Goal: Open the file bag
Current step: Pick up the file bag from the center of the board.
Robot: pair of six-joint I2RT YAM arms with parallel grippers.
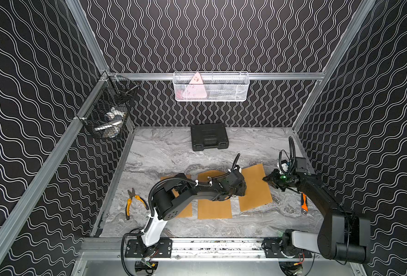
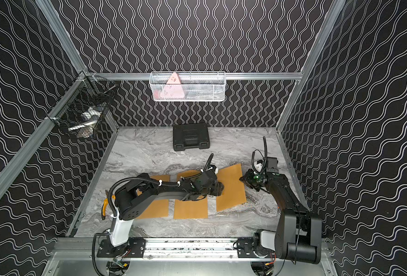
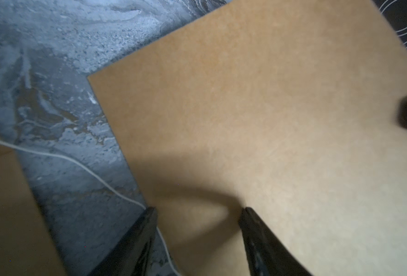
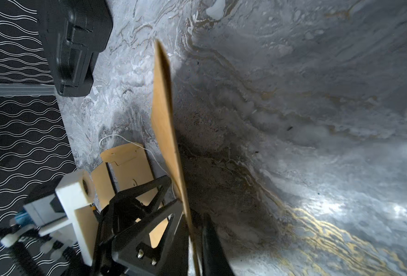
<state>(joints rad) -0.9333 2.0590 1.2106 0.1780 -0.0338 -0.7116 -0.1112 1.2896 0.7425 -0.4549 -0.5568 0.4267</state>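
**A:** Top views first. How far along is it?

**B:** Barely begun, I'd judge. The flat kraft-brown paper file bag (image 1: 255, 188), nearest the right arm in a row of three, lies on the grey marbled surface (image 1: 164, 153). Its plain face is up, and I see no open flap. The right gripper (image 1: 266, 178) is at its outer edge, and the left gripper (image 2: 218, 188) hangs over its inner side.

**A:** And the room?

**B:** Black walls (image 1: 221, 35) with white wavy lines, in an aluminium frame. A black plastic case (image 1: 209, 136) sits at the back of the surface. Yellow-handled pliers (image 1: 135, 200) lie by the left arm, and a white wire basket (image 1: 211, 87) hangs on the rear rail.

**A:** Left wrist?

**B:** Jaws apart, holding nothing, with the tips over the file bag near its edge. I cannot tell whether they press on it. A thin white string (image 3: 78, 165) runs from the neighbouring bag (image 3: 1, 203) towards one tip.

**A:** Right wrist?

**B:** Jaws together, clamped on the file bag's edge, which appears lifted off the surface. The closure is yet to be found and undone.
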